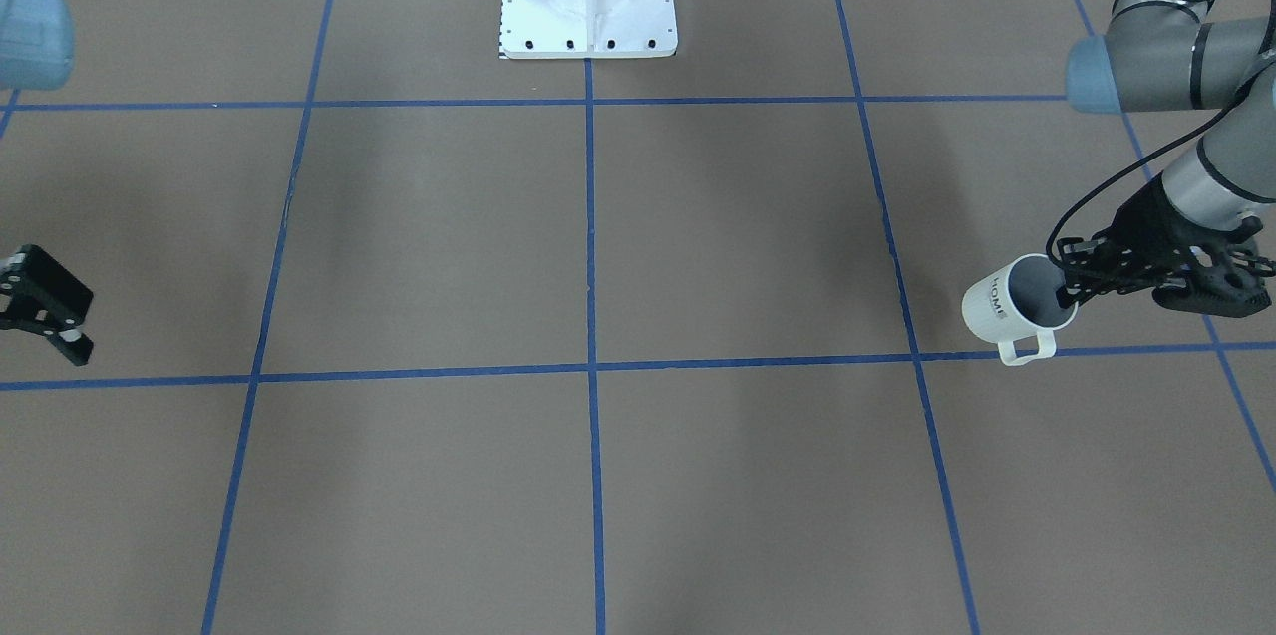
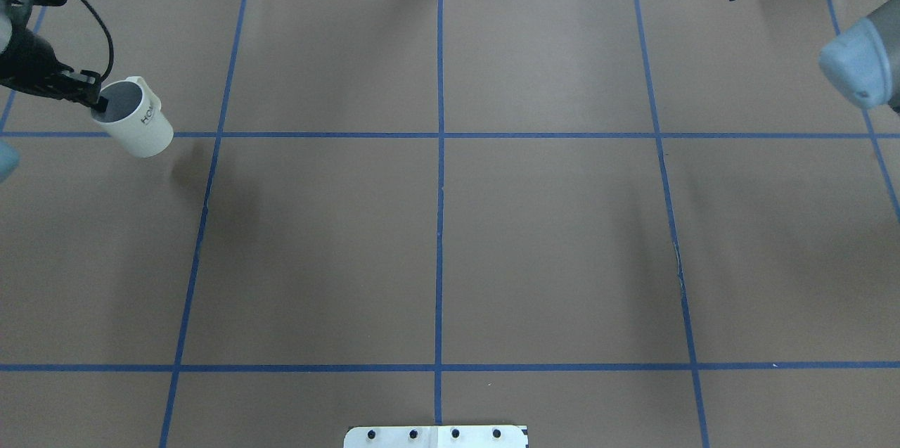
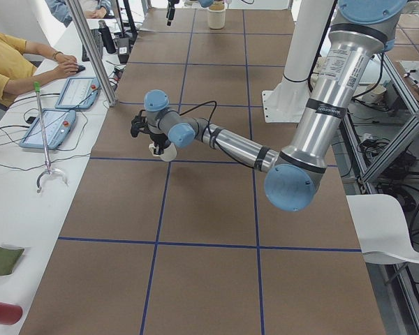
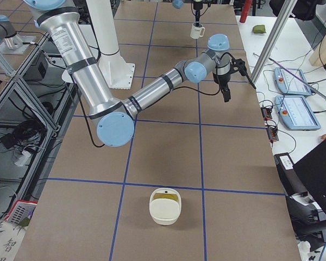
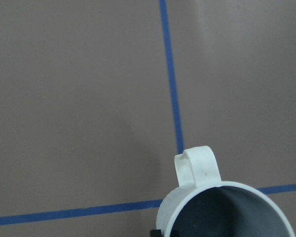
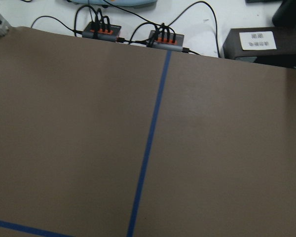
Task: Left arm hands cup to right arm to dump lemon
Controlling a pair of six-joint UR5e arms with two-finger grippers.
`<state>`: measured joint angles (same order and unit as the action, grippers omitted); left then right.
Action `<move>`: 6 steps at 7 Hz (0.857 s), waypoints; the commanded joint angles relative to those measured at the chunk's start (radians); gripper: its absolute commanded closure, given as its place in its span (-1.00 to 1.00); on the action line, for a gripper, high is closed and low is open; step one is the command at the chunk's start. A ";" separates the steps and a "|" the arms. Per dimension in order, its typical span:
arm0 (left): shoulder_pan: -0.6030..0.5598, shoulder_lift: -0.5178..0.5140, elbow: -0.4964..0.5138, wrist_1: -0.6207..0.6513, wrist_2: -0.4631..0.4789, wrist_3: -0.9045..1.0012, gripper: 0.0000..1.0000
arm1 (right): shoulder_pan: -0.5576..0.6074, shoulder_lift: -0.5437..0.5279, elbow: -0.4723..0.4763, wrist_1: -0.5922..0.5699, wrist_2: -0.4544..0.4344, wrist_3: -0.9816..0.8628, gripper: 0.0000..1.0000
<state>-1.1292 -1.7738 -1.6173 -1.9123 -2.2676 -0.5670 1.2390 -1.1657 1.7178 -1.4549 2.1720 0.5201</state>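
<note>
— One thin pinch holds the cup (image 1: 987,306): the left gripper (image 1: 1065,294) is clenched on its rim wall, lifted near the table's (image 1: 698,246) left end, toward the operators' edge. It could twist or tip.
— The lemon?
— Unseen inside. The right gripper (image 1: 55,326) hangs by the right end, jaws open. Brown top, blue tape grid (image 1: 590,216), cables (image 6: 163,38) beyond.
</note>
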 commanded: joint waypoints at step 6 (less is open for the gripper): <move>0.002 0.143 -0.004 -0.088 0.048 0.047 -0.10 | 0.220 -0.127 -0.023 -0.217 0.101 -0.365 -1.00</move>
<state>-1.1291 -1.6351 -1.6231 -1.9989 -2.2226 -0.5206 1.4499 -1.2545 1.6925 -1.6748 2.2665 0.1622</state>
